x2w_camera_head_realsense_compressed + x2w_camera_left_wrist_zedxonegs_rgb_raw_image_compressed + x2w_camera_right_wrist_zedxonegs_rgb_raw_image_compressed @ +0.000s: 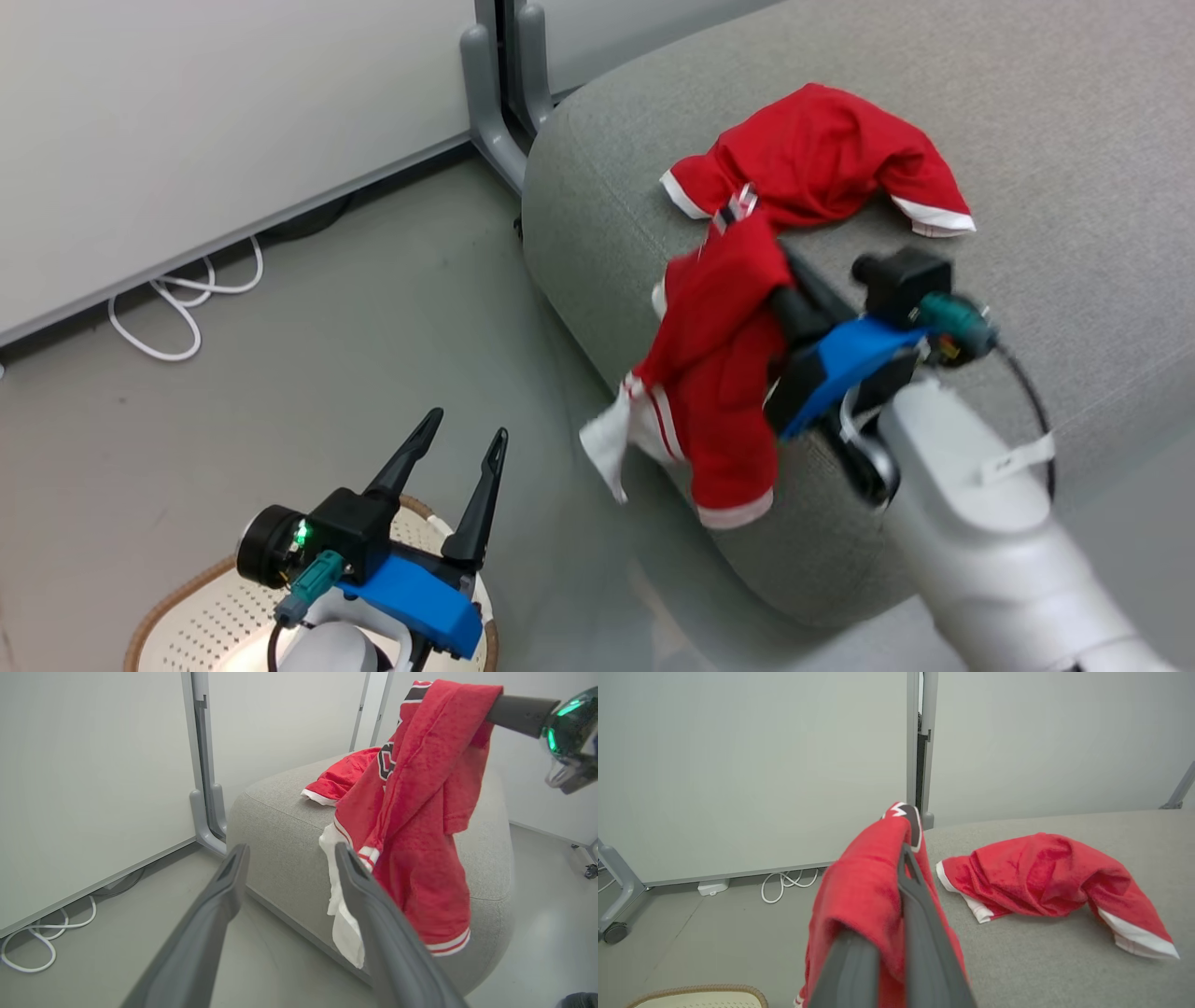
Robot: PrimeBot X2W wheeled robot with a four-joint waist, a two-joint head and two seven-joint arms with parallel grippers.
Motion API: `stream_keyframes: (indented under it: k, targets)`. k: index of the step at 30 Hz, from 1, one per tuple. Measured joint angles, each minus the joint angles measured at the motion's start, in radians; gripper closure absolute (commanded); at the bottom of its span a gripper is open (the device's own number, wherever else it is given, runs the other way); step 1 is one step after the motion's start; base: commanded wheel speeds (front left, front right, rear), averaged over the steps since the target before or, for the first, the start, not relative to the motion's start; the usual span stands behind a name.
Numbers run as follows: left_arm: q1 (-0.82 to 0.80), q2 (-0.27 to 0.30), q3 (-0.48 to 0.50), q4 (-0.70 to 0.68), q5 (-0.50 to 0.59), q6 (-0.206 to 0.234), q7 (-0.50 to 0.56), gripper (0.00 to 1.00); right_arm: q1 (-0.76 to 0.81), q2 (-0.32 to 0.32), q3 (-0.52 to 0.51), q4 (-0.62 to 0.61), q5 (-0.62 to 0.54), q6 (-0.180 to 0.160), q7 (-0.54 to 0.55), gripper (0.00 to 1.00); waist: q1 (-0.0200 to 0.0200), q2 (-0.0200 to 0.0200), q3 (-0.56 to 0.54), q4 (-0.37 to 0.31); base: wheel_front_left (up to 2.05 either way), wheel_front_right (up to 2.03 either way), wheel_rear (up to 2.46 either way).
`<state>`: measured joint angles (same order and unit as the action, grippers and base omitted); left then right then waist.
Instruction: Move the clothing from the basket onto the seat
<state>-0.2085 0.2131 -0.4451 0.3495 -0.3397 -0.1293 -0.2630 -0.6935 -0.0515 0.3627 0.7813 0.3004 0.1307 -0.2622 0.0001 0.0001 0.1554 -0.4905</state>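
The striped-trim red garment (719, 364) hangs from my right gripper (792, 278), which is shut on it above the seat's (1046, 140) front edge. Its white panel dangles over the floor. In the right wrist view the two fingers (915, 905) pinch this garment (864, 896) close together. The plain red garment (822, 149) with white cuffs lies crumpled on the seat, just beyond the held one. My left gripper (464, 446) stands open and empty over the basket (187, 607) at the lower left. The left wrist view shows the hanging garment (420, 812) beyond its spread fingers (229, 882).
A grey partition foot (495, 103) stands at the seat's far left corner. A white cable (177, 308) loops on the floor along the wall panel. A caster wheel (614, 933) sits at the left of the right wrist view. Grey floor separates basket and seat.
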Motion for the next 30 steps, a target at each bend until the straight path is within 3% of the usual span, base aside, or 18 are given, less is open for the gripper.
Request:
stream_keyframes:
  k: [12, 20, 30]
  targets:
    - [-0.088, 0.088, -0.029, -0.060, 0.014, 0.000, 0.000, 0.00, -0.283, -0.178, -0.149, -0.074, 0.054, 0.000, 0.000, 1.00, 0.0000, 0.0000, 0.148, 0.037, 0.00, 0.00, 0.00]
    - [-0.171, 0.179, -0.077, -0.127, 0.033, 0.000, 0.000, 0.00, -0.377, -0.303, -0.333, -0.164, 0.066, 0.000, 0.005, 1.00, 0.0002, 0.0000, 0.290, 0.063, 0.00, 0.00, 0.00]
    - [-0.250, 0.245, -0.082, -0.214, 0.046, 0.000, 0.000, 0.00, -0.380, -0.359, -0.556, -0.170, -0.022, 0.000, 0.006, 1.00, 0.0001, -0.0001, 0.466, 0.107, 0.00, 0.00, 0.00]
